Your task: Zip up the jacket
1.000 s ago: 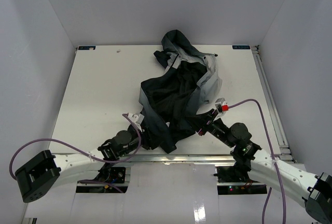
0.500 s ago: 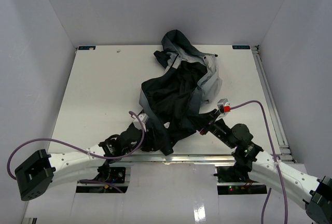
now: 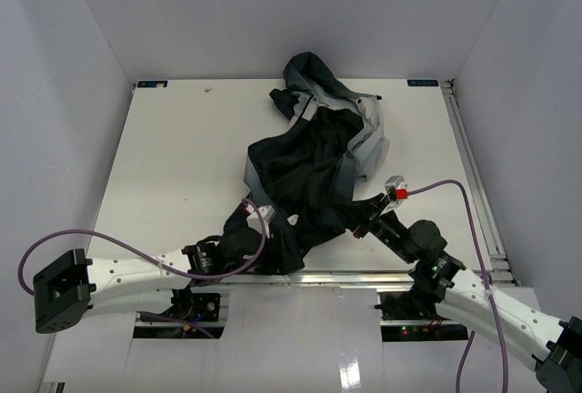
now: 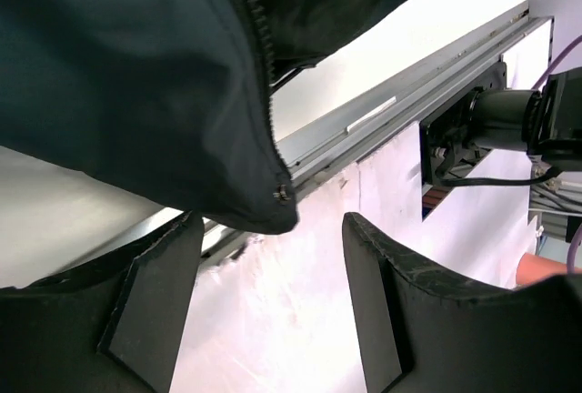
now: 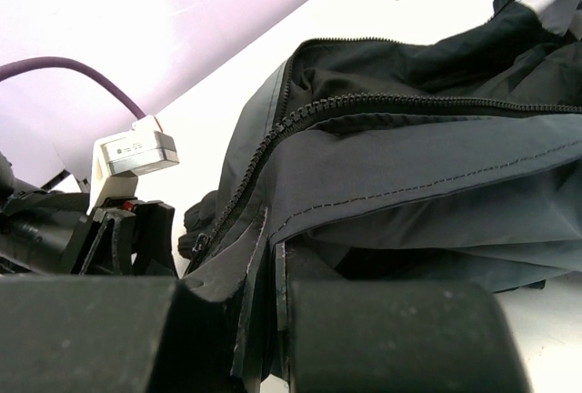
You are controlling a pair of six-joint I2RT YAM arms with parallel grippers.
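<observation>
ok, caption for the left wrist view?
Open left gripper at the jacket's hem corner, zipper end just beyond its fingertips.

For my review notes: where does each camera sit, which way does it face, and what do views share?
Top external: above, behind the bases, looking down on the table, the jacket, left arm, right arm.
Left wrist: low at the table's near edge, facing the rail; the left gripper, open, frames the jacket's hem.
Right wrist: low, facing across the table; the right gripper, shut on the jacket's edge.
Shared: both wrist views show the jacket's zipper.
</observation>
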